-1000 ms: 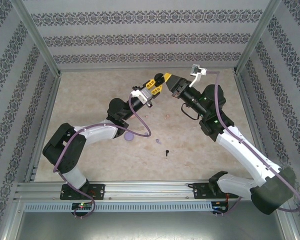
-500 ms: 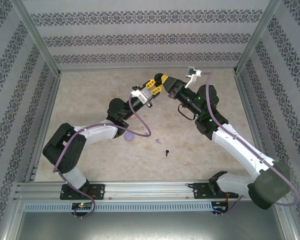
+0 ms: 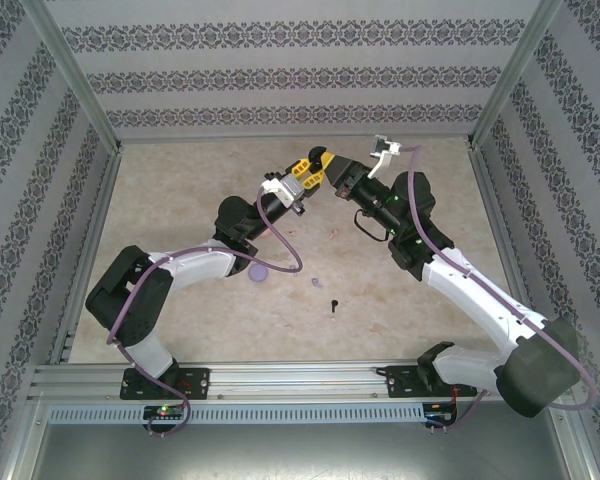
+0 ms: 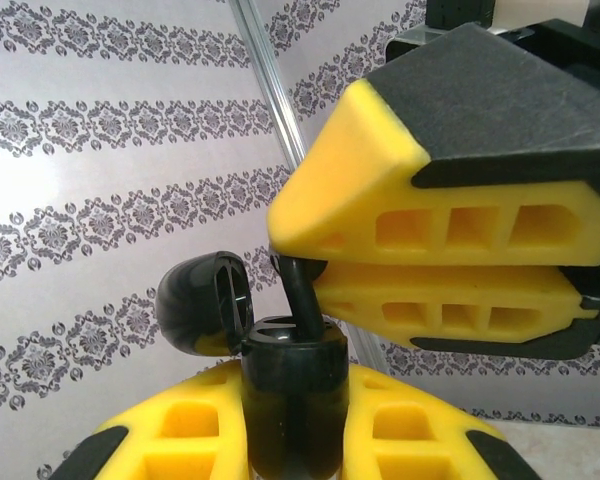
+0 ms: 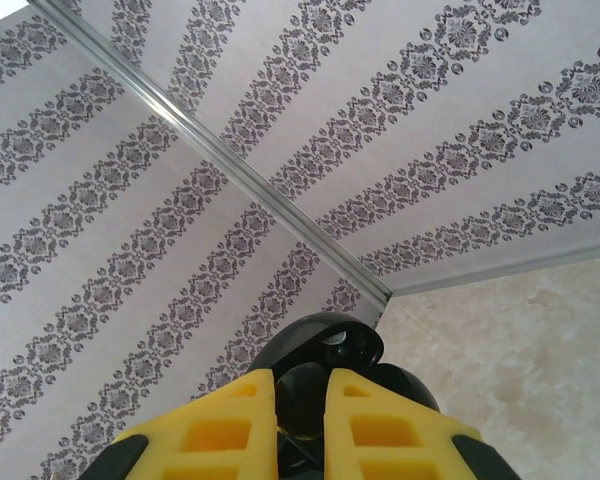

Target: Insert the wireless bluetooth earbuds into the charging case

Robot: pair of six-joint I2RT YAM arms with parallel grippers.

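My left gripper (image 4: 292, 425) is shut on a black charging case (image 4: 290, 395), held upright with its round lid (image 4: 205, 300) flipped open to the left. My right gripper (image 5: 300, 425) is shut on a black earbud (image 5: 302, 400). From above, its yellow fingers (image 4: 430, 225) hold the earbud's stem (image 4: 302, 292) with the tip down in the case's opening. In the top view the left gripper (image 3: 308, 167) and right gripper (image 3: 337, 176) meet tip to tip above the far middle of the table. Through the right wrist camera, the open lid (image 5: 332, 340) shows just beyond the fingertips.
On the beige table (image 3: 180, 190) lie a purple round case (image 3: 259, 271), a small purple earbud (image 3: 317, 281), a black earbud (image 3: 334, 305) and a small pink piece (image 3: 337, 233). Patterned walls and a metal frame (image 3: 75, 90) enclose the table.
The right gripper has moved left and closed in on the left gripper, bringing the earbud to the case. The left arm has stayed still.
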